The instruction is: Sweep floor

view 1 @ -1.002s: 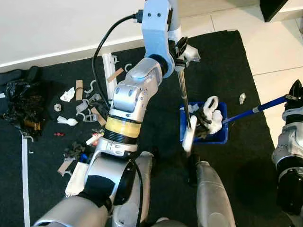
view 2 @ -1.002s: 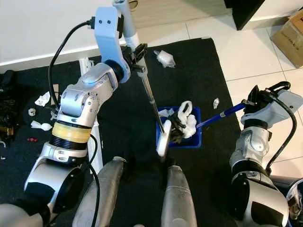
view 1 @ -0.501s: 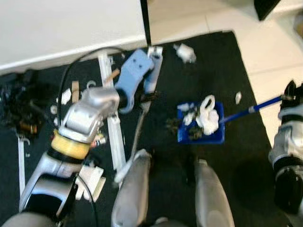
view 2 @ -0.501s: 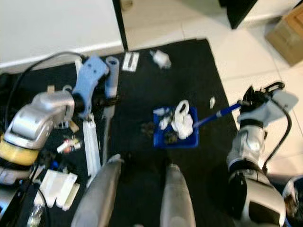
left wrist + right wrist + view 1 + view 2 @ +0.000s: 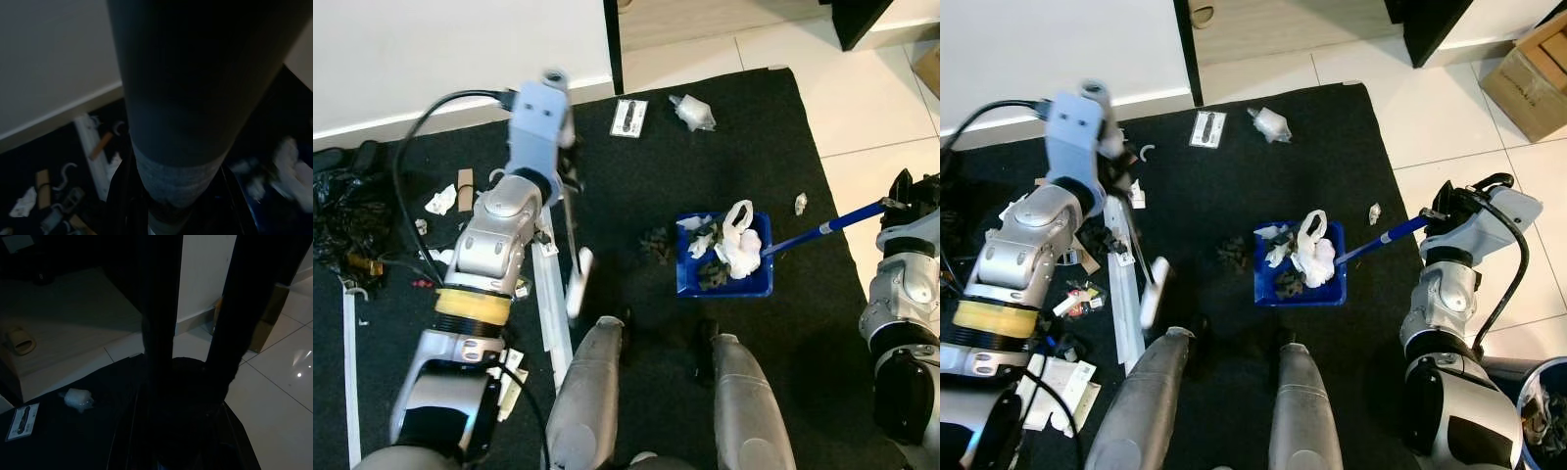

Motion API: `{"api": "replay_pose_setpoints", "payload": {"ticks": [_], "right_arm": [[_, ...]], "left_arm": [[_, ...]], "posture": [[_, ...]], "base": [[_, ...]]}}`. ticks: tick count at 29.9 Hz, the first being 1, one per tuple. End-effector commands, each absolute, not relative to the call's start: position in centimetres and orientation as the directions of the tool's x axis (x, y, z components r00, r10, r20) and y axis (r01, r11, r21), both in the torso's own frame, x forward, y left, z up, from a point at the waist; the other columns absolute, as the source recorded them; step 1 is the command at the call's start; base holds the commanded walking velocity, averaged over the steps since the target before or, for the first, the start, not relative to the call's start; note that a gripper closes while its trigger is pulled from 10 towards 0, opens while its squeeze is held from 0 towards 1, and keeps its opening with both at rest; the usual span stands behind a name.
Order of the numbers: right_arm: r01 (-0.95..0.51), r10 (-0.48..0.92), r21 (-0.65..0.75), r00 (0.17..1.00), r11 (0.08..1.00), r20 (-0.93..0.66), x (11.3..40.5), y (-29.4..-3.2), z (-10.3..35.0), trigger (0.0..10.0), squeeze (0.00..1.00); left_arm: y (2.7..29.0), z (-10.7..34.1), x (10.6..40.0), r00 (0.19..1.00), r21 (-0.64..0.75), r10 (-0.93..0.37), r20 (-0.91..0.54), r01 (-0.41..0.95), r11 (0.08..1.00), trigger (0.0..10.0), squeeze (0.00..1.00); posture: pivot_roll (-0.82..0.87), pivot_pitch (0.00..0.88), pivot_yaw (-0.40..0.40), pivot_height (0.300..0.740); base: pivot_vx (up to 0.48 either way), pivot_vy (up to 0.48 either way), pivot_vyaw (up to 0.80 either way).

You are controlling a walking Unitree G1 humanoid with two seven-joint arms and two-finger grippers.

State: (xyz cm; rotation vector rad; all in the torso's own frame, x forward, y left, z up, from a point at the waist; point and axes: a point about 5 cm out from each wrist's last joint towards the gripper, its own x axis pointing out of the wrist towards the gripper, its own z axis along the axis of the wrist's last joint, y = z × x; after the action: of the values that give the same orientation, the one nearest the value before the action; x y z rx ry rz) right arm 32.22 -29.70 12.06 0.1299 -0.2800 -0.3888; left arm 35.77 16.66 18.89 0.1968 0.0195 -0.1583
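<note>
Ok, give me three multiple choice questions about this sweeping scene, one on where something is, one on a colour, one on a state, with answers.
1. Where does the dustpan sit?
A. on the black rug
B. on the white tiles
C. on a table

2. What colour is the dustpan?
A. red
B. blue
C. green

3. What is the state of the dustpan?
A. empty
B. upside down
C. holding white and dark scraps

Answers:
1. A, the rug shows dark on every side of it.
2. B, its walls and its long handle toward the right end effector are blue.
3. C, crumpled white bits and dark bits lie inside it.
</note>
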Motion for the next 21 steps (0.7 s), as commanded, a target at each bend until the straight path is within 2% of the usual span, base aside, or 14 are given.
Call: {"api": "replay_pose_setpoints", "payload": {"ticks": [1,9,16,21], "right_arm": [[0.379,-0.407,0.183,0.901,0.907,0.153,31.2,-29.5,9.7,10.0,0.00],[0.384,-0.413,0.185,0.897,0.905,0.157,30.9,-29.6,9.5,10.0,0.00],[0.388,-0.418,0.188,0.895,0.902,0.155,30.9,-29.6,9.5,10.0,0.00],[0.382,-0.412,0.192,0.898,0.904,0.154,31.1,-29.3,9.5,10.0,0.00]], "left_arm": [[16.6,18.4,35.8,0.991,0.219,-0.136,-0.018,0.136,0.966,10.0,0.00],[14.6,18.0,36.3,0.991,0.168,-0.131,0.018,0.126,0.978,10.0,0.00],[12.0,18.1,37.2,0.989,0.133,-0.080,0.122,0.063,0.989,10.0,0.00],[8.6,18.8,37.4,0.969,0.086,-0.192,0.157,0.180,0.980,10.0,0.00]], "posture": [[0.16,0.375,0.029,0.740],[0.16,0.384,0.037,0.740],[0.16,0.394,0.039,0.740],[0.15,0.397,0.039,0.740]], "base": [[0.000,0.000,0.00],[0.000,0.000,0.00],[0.000,0.000,0.00],[0.000,0.000,0.00]]}}
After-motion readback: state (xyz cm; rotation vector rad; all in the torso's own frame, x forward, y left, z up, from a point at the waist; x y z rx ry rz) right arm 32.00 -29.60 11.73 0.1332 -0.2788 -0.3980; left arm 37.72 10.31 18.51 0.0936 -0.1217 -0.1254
